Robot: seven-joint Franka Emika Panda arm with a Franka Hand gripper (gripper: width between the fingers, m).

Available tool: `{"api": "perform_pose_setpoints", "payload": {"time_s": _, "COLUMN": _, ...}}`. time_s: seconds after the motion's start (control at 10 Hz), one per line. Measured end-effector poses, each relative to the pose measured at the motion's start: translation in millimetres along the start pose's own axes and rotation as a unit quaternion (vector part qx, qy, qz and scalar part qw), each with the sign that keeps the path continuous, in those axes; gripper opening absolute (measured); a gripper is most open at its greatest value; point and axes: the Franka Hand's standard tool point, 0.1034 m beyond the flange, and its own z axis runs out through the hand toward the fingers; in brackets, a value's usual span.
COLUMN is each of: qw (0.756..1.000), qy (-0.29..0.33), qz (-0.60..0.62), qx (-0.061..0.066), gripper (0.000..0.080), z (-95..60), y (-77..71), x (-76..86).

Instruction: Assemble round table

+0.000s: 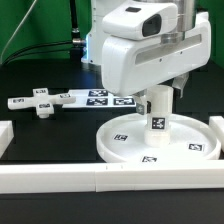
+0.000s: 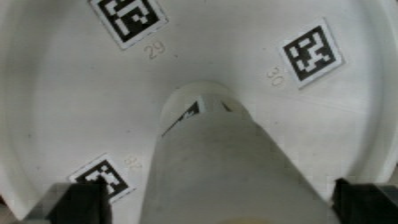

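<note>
White plastic first: the stubby white cylinder post point(image 1: 156, 108), with a black-and-white tag on its side, stands upright at the middle of the large white rimmed round disc point(image 1: 190, 128). The disc lies flat on the table, towards the exterior view's right. My gripper point(image 2: 222, 203) sits directly over the post, and the wrist view shows one dark finger point(image 2: 80, 203) on each side of it. The jaws straddle the post, opening to let it go. In the exterior view the fingertips show below the arm's white body, on either side of the post.

I judge the step in hand to be letting go of the post, already seated in the disc's centre. To do it well I want the post left plumb and the wrist's axis in line with the post's own. Any later twist should go about that axis so the joint does not bind. The disc looks light and loose, so it could turn or slide along with the post. A gentle downward push should then help pin it.

The white cross-shaped piece point(image 1: 40, 104) lies well apart from the disc, towards the exterior view's left, just beside the marker board point(image 1: 95, 97). The table point(image 1: 50, 135) is matte black, fenced by long white border rails point(image 1: 100, 182) along the near edge and the sides. Behind it I see a green backdrop point(image 1: 30, 30) and dark space.
</note>
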Motion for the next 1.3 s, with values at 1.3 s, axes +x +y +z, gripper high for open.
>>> {"api": "perform_pose_setpoints", "payload": {"time_s": 1.3, "qw": 0.998, "qy": -0.004, "qz": -0.053, "qx": -0.016, "gripper": 0.0649, "z": -25.8, "y": 42.2, "x": -115.9}}
